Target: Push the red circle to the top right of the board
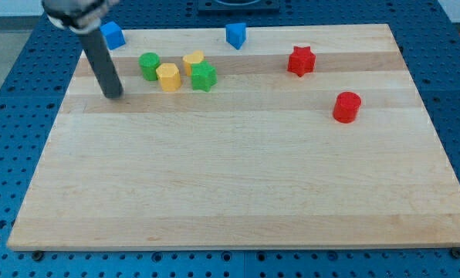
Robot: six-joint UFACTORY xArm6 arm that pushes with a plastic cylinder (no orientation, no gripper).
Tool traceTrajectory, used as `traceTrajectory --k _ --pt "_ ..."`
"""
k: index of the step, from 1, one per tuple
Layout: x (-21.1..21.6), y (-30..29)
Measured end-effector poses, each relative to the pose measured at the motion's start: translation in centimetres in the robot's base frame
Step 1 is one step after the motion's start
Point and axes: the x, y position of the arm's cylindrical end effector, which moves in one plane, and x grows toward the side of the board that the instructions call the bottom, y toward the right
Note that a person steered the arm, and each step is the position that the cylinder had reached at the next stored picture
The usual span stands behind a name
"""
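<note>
The red circle, a short red cylinder block (346, 106), stood in the right part of the pale wooden board (238, 201), below and right of the red star block (300, 60). My tip (114, 95) was moving far off in the upper left, just left of the green cylinder block (149, 65), touching nothing (there was no claw to open or hold). The block looked light, rigid and free-sliding; its round side would likely slip off a glancing push, so contact belonged squarely on its lower-left side.
</note>
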Motion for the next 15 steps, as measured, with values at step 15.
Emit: traceTrajectory --k 15 --pt "0.5 36.1"
